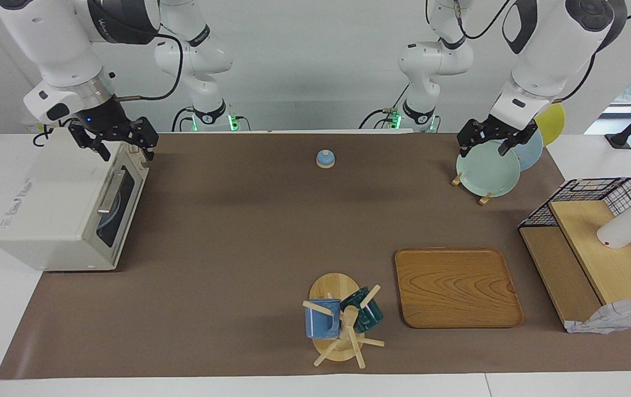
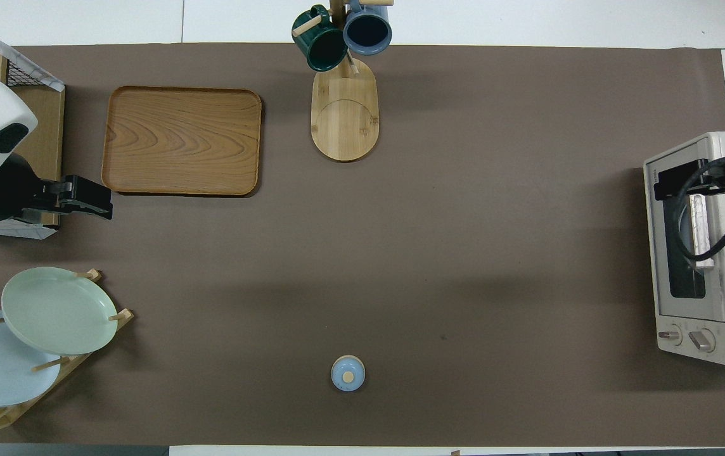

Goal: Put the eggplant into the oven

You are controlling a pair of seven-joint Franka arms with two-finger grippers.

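The toaster oven [image 1: 67,212] stands door shut at the right arm's end of the table. The right gripper [image 1: 114,140] hangs over it, fingers spread, holding nothing. The left gripper [image 1: 491,139] waits near the wooden tray, spread and empty. No eggplant shows.

Lab — 2 robot arms [image 1: 541,49], bare walls

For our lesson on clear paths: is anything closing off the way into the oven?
Yes: the oven has its glass door shut, closing off the inside. No eggplant shows anywhere on the table. The right end effector hangs open and empty over the oven's end farther from the robots; the left end effector waits near the wooden tray.
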